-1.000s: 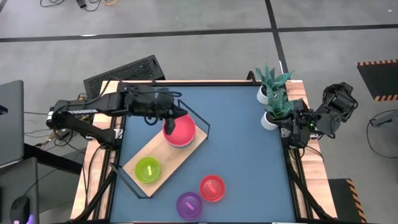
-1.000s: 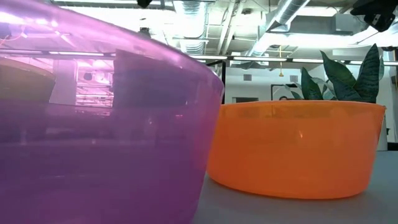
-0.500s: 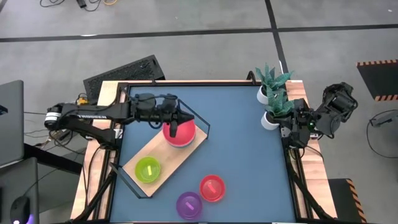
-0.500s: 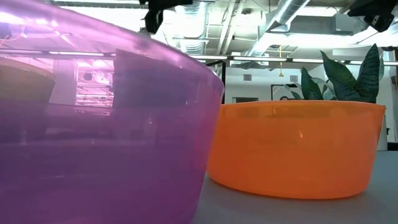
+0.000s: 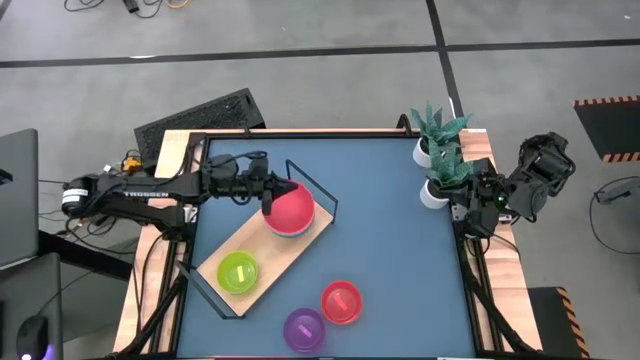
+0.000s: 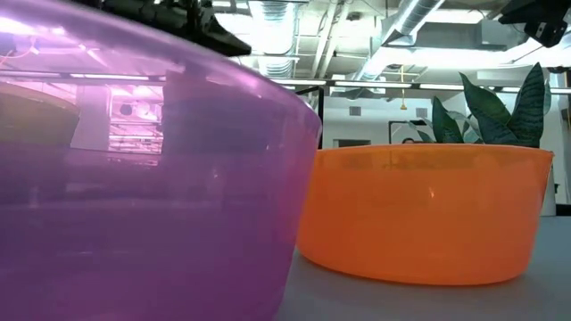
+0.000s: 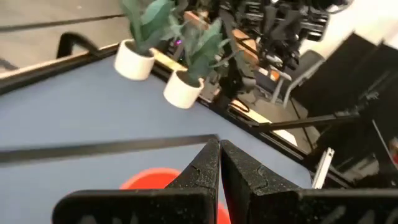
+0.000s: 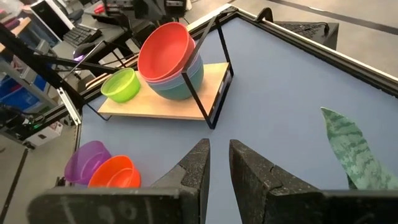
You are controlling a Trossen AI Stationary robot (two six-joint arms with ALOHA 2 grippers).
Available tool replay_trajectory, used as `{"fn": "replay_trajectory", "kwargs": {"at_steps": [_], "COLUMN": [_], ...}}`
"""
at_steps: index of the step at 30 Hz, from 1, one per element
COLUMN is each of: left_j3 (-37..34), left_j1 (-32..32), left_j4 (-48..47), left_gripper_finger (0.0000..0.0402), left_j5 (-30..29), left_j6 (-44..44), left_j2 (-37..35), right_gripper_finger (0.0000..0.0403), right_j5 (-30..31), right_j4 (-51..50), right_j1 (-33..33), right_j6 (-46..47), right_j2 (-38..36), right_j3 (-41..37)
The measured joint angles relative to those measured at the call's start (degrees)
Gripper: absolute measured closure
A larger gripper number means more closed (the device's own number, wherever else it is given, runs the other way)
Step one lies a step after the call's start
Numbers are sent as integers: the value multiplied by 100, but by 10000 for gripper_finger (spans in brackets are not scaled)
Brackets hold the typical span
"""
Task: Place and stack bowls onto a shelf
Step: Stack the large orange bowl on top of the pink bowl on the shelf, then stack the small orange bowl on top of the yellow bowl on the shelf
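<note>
A stack of larger bowls with the red bowl (image 5: 291, 211) on top, over a pink and a blue one (image 8: 177, 84), stands on the far end of the wooden shelf (image 5: 272, 262). A lime green bowl (image 5: 238, 271) sits on its near end. A small red bowl (image 5: 341, 302) and a purple bowl (image 5: 304, 329) stand on the table. My left gripper (image 5: 264, 192) (image 7: 219, 155) is shut and empty, just above the stack's left rim. My right gripper (image 8: 219, 155) is parked at the table's right edge, fingers nearly together. No yellow or dark green bowl shows.
Two white plant pots (image 5: 428, 152) (image 5: 436, 192) stand at the table's far right corner. The shelf's black wire frame (image 5: 312, 180) rises around the stack. In the low view the purple bowl (image 6: 134, 178) and the small red bowl (image 6: 428, 214) fill the foreground.
My left gripper has come down at the red bowl's left side. The stack has stayed where it was on the shelf.
</note>
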Motion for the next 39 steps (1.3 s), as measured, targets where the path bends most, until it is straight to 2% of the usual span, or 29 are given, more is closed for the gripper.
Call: {"fn": "replay_trajectory", "kwargs": {"at_steps": [7,11,16,21,24,26,32,39], "left_j3": [-617,-669,-444,14,355,570,1215,1991], "left_j1": [80,80,78,-74,-418,-690,-1559,-2464], "left_j4": [356,401,589,845,746,607,316,-111], "left_gripper_finger": [401,401,401,399,394,390,378,332], "left_j5": [26,-53,-12,717,781,653,-255,-826], "left_j6": [-454,-640,-752,-841,-806,-651,-199,111], "left_j2": [2,4,4,4,10,42,285,959], "right_gripper_finger": [314,314,314,314,314,314,314,314], "right_j5": [-4,-4,-4,-4,-4,-4,-4,-9], "right_j4": [1,-1,-1,-6,-59,-100,-210,-273], "right_j1": [0,0,0,0,0,0,0,0], "right_j6": [194,243,240,238,238,239,238,223], "right_j2": [0,0,0,0,0,0,0,0], "right_j3": [0,0,0,0,0,0,0,0]}}
